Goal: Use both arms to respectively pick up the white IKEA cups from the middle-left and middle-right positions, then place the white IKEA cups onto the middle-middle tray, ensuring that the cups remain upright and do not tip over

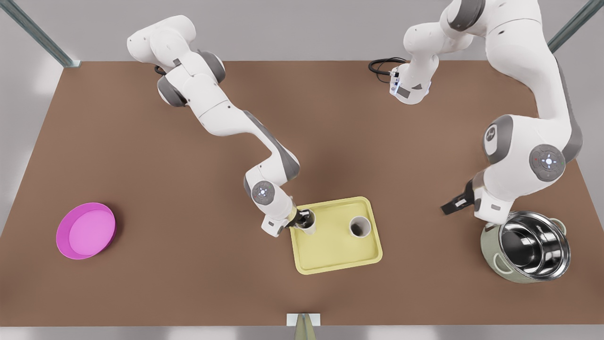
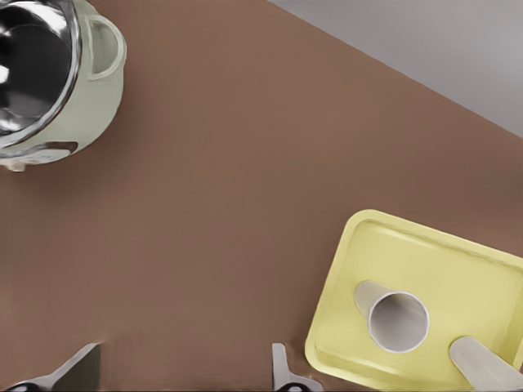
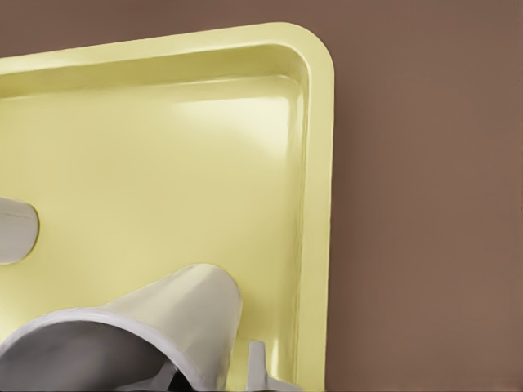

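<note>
Two plain white tapered cups stand upright on the pale yellow tray (image 1: 337, 245), one cup (image 1: 360, 227) free mid-tray, the other cup (image 1: 307, 224) at its front-view-left rim.

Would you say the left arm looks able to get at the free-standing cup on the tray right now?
Probably yes. The left gripper hangs open near the steel pot, with bare table between it and the free cup on the tray. The right gripper holds the other cup farther off.
</note>
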Tool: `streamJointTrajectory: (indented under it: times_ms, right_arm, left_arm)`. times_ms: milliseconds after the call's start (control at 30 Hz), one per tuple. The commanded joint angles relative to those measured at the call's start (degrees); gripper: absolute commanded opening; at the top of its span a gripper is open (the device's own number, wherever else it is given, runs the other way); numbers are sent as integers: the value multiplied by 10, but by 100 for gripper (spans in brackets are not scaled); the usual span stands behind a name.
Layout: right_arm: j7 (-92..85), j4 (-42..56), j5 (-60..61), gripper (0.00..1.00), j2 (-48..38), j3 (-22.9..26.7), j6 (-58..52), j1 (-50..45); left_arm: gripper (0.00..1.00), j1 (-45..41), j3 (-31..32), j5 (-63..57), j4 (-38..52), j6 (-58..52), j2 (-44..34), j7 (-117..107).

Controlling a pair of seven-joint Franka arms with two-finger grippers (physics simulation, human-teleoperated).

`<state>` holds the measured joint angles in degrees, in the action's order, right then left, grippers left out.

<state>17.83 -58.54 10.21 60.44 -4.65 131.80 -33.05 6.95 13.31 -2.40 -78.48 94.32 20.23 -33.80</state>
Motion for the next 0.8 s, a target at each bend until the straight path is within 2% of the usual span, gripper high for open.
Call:
streamJointTrajectory:
  times_ms: [0, 33, 233, 400, 433, 467, 500, 567, 633, 667, 733, 767]
  right_arm:
    - [90, 0, -4, 100, -1, 0, 3, 0]
    - [91, 0, -4, 100, -1, 0, 3, 0]
    - [90, 6, -5, 100, -6, 1, 3, 2]
    - [92, 0, 2, 100, -44, 0, -24, 6]
    - [91, -7, 2, 100, -66, 0, -54, 16]
    - [85, -58, 0, 100, -118, 1, -94, 42]
    - [33, -82, -2, 100, -143, 1, -176, 92]
    - [-112, -81, -8, 100, -125, 8, -292, 181]
    - [-176, -79, -138, 100, -114, 31, -343, 256]
    - [-182, -76, -146, 100, -124, 33, -382, 279]
    - [-182, -78, -165, 100, -230, 61, -478, 276]
    - [-181, -90, -168, 100, -285, 62, -487, 281]
  left_arm:
    - [100, 9, -5, -10, 1, -194, -34, 203]
    - [100, -1, -19, -7, -16, -190, -70, 242]
    - [100, -18, -20, -3, -6, -223, -70, 243]
    - [100, -18, -20, -3, -6, -223, -70, 242]
    - [100, -18, -20, -4, -6, -223, -69, 242]
    - [100, -18, -20, -4, -6, -223, -69, 242]
    - [100, -18, -20, -4, -6, -223, -69, 242]
    - [100, -18, -20, -4, -6, -223, -69, 241]
    - [100, -18, -20, -3, -7, -223, -69, 240]
    - [100, -18, -20, -3, -7, -223, -69, 240]
    - [100, -18, -17, -3, -6, -223, -64, 238]
    - [100, -18, -16, 2, -6, -223, -57, 237]
